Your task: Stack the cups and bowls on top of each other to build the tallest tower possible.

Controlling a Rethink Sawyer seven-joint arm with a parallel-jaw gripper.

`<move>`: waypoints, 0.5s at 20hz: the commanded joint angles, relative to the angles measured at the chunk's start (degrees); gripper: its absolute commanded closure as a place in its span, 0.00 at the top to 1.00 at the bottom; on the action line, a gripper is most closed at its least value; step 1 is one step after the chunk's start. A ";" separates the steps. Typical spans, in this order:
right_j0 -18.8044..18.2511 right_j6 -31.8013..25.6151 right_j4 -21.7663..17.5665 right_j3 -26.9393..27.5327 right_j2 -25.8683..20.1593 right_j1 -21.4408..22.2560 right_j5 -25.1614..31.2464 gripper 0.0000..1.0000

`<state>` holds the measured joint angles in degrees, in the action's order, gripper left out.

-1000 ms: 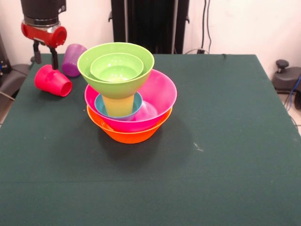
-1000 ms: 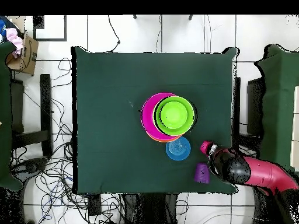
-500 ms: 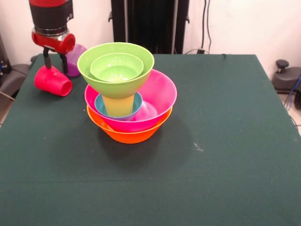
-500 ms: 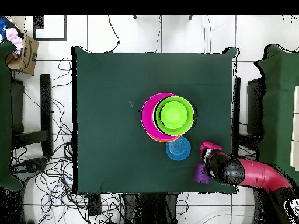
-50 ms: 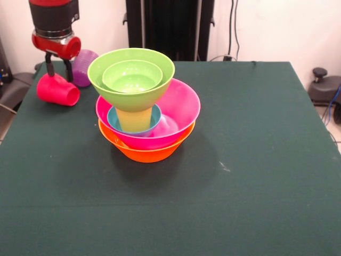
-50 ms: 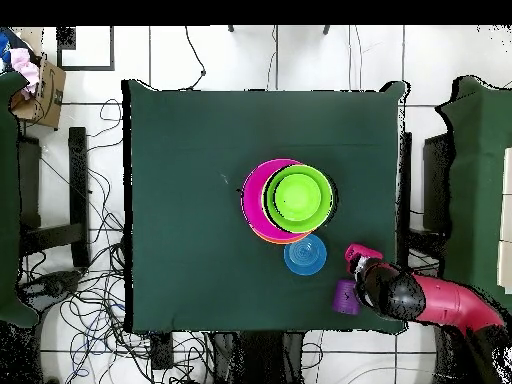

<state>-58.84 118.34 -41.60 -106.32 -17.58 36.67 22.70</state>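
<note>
The tower stands mid-table: an orange bowl (image 5: 145, 152) at the bottom holds a pink bowl (image 5: 184, 106). Inside that sit a blue bowl (image 5: 113, 120) and a yellow cup (image 5: 133, 120), which carries a large green bowl (image 5: 101, 74) with a small green bowl (image 5: 132, 76) in it. A red cup (image 5: 57, 89) lies on its side at the far left, with a purple cup (image 5: 83, 65) behind it. My gripper (image 5: 57, 73) hangs open right over the red cup, its fingertips at the cup's upper side. From overhead, the tower (image 6: 290, 200) and the red cup (image 6: 357, 252) also show.
The table's left edge (image 5: 10, 120) runs close to the red cup. In the overhead view a blue bowl (image 6: 305, 255) shows beside the tower and the purple cup (image 6: 346, 296) sits near the table's bottom edge, next to my arm (image 6: 430, 302).
My gripper moved from the table's left edge over the red cup, first rightward, then slightly back. The red cup shifted a little to the left. The tower has not changed.
</note>
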 commanded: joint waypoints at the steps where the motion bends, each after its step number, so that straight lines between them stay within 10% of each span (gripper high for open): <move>1: -1.38 -8.57 -3.21 0.80 -2.18 0.36 2.51 1.00; 10: -2.72 -10.20 -1.42 -1.05 -4.00 3.79 5.29 1.00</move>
<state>-62.18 118.34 -41.69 -106.33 -17.63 38.38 22.72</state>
